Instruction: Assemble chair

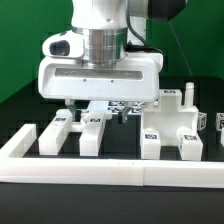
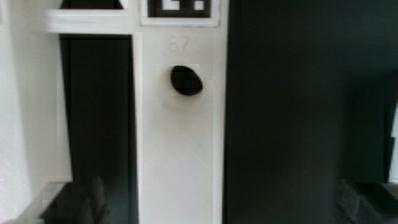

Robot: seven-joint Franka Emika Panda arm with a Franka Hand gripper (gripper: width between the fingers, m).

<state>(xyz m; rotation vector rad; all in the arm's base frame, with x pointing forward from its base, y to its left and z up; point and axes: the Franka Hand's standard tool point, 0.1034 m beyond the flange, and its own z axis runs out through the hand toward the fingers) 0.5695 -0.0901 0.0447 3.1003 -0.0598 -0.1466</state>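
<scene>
The chair's loose white parts lie on the black table. Two short bars [image 1: 52, 135] [image 1: 92, 134] lie side by side behind the front rail. To the exterior view's right of them stands a chunkier block [image 1: 168, 136] with an upright post [image 1: 187, 96]. My gripper [image 1: 103, 108] hangs low over the table just behind the bars, its fingers mostly hidden under the wide white hand. In the wrist view a long white bar [image 2: 178, 130] with a dark oval hole [image 2: 185, 80] and a tag [image 2: 183, 8] at its end runs between my open gripper [image 2: 231, 205]. Nothing is held.
A long low white border rail [image 1: 110, 171] runs along the table's front. Tagged white pieces [image 1: 118, 108] lie under and behind the hand. Another small tagged part [image 1: 216, 124] sits at the exterior view's far right.
</scene>
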